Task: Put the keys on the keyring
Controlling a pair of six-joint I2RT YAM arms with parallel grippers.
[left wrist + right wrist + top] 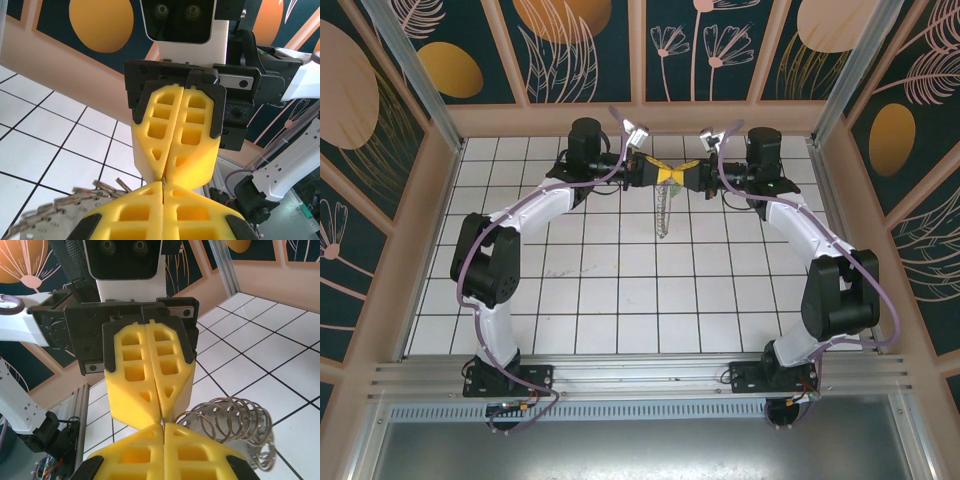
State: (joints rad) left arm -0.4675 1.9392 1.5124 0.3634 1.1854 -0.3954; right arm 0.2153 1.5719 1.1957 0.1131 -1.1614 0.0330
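My two grippers meet tip to tip above the far middle of the tiled floor (620,290). The left gripper (665,172) (163,186) is shut, with a thin metal edge pinched between its yellow pads. Facing it, the right gripper (682,174) (162,426) is shut on the same thin metal piece. The keyring (663,212) hangs straight down from where they meet. Its silvery pieces fan out at the lower left in the left wrist view (50,212) and show as several wire rings in the right wrist view (235,422). A green key hangs beside the keyring.
Patterned walls (580,50) close in the back and sides of the floor. An aluminium rail (640,375) runs along the near edge where both arm bases stand. Open floor lies between the two arms.
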